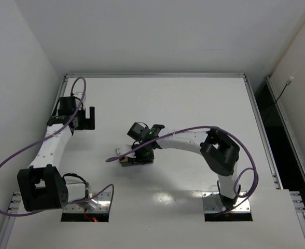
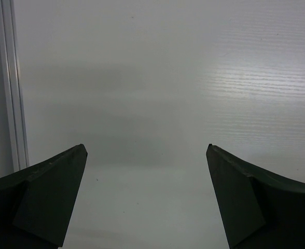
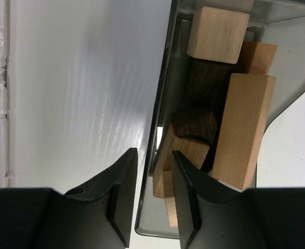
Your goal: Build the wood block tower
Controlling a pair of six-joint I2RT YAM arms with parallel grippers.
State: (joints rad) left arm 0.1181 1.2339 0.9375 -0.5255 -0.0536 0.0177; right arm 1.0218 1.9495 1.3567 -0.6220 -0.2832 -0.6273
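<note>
The wood blocks lie in a smoky-grey tray (image 3: 162, 98), not stacked. In the right wrist view I see a tan cube (image 3: 217, 33), a long tan block (image 3: 243, 129), a dark brown block (image 3: 196, 122) and a tan arch-shaped block (image 3: 191, 150). My right gripper (image 3: 154, 150) is narrowly open astride the tray's left wall. Its left finger is outside the tray with a strip of white table showing. Its right finger is over the arch block. From above, the right gripper (image 1: 138, 154) covers most of the tray (image 1: 124, 162). My left gripper (image 1: 88, 119) (image 2: 147, 148) stands wide open and empty over bare table.
The white table (image 1: 183, 98) has a raised metal rail (image 2: 10, 83) along its left edge, close to the left gripper. Purple cables (image 1: 194, 129) loop off both arms. Walls close in the back and both sides.
</note>
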